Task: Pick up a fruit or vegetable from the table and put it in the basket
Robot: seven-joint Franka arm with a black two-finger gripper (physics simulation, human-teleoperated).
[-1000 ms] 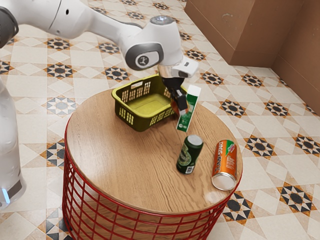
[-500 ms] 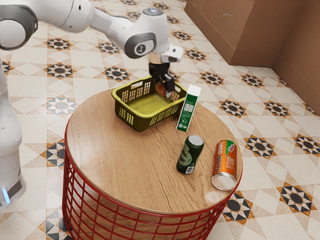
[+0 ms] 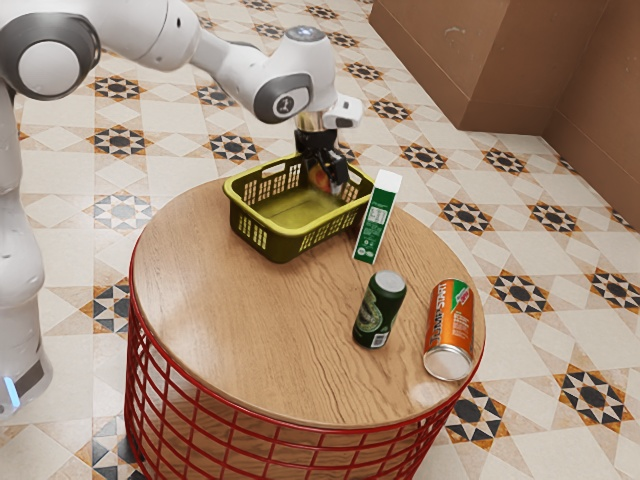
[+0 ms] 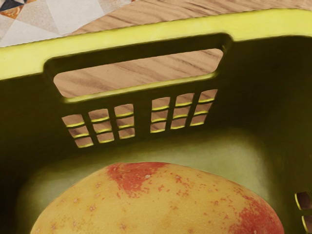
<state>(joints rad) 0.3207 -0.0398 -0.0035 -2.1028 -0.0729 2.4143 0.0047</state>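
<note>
Over the basket (image 3: 274, 243), the hand (image 3: 329, 185) pinches the mango (image 4: 156, 204); let go too near the rim (image 4: 136, 35), it could bounce off and roll out.

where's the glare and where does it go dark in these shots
Exterior view: a pale glare patch on the table near the orange can; wrist view: the inner wall of the basket in deep shadow under a bright rim, its floor lighter, and the fruit lit well enough to show its yellow skin and red patches.
</note>
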